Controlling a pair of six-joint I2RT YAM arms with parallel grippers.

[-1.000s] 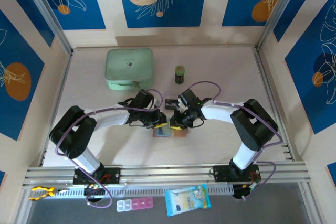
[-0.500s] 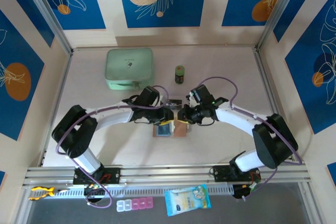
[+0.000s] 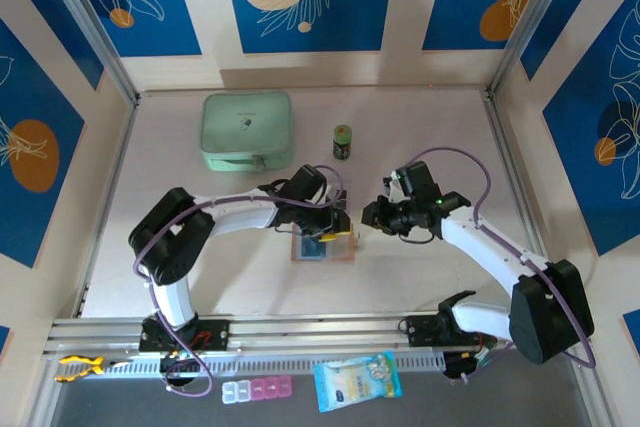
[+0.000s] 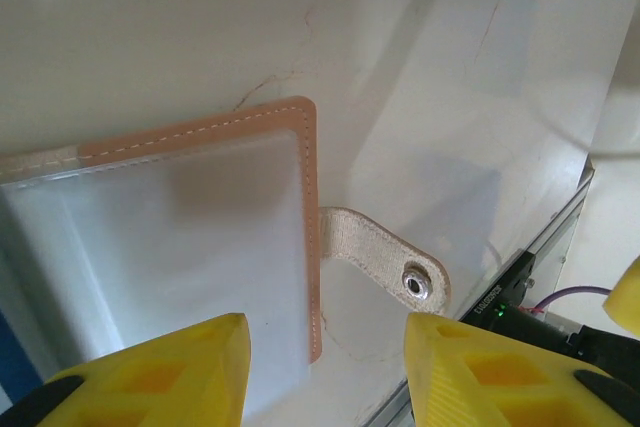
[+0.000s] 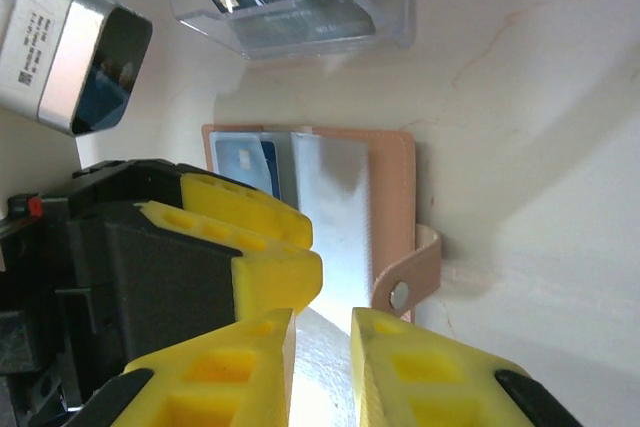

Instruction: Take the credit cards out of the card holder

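The card holder (image 3: 322,247) is lying open on the tabletop (image 3: 430,137), with a blue credit card (image 5: 245,165) sitting in its pocket. The left gripper (image 4: 327,332) is hovering open over its edge. Just beyond, the right gripper (image 5: 322,322) is waiting, barely parted and empty. With nothing pinning the holder, it is risking sliding or lifting with the card.

Overhead view, wrist close-ups (sharing card holder (image 5: 340,207))

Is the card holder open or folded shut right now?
Open. The card holder lies spread flat with its inner pockets facing up, and its snap tab sticks out sideways, unfastened.
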